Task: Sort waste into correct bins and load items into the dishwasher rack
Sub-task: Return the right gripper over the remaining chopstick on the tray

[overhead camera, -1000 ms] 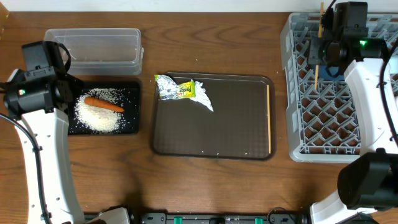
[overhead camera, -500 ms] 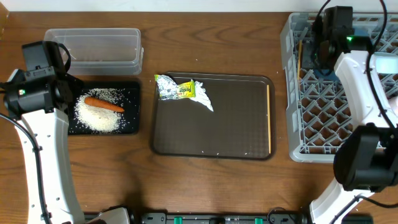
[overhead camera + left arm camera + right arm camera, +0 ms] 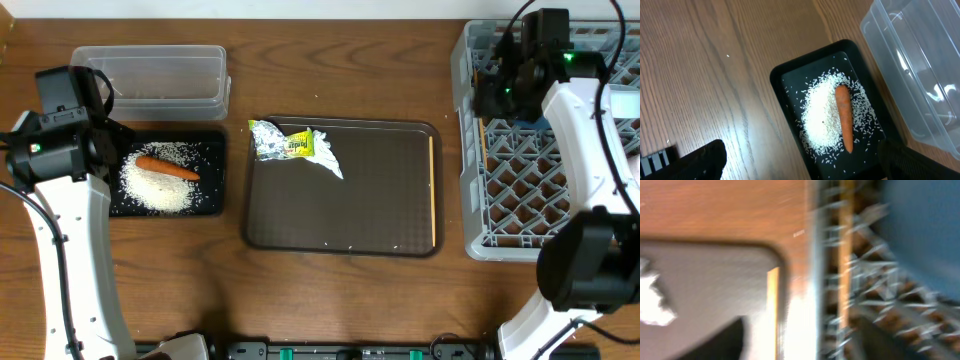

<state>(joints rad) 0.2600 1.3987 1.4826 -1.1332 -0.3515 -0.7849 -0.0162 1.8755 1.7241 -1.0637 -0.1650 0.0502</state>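
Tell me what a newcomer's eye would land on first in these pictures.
The orange carrot lying on a heap of white rice in the black tray at the left stands out most. Next come the crumpled silver wrapper at the brown tray's far left corner and the big grey rack at the right.

A black tray (image 3: 786, 82) lies slanted on the wooden table (image 3: 705, 65). In it sits a heap of rice (image 3: 815, 122), stray grains scattered around it, with a carrot (image 3: 843, 116) lying lengthwise on top. A clear tub (image 3: 920, 60) sits just beside the tray. The left gripper (image 3: 802, 150) hangs above, its dark fingers (image 3: 700, 160) spread wide at the lower corners.
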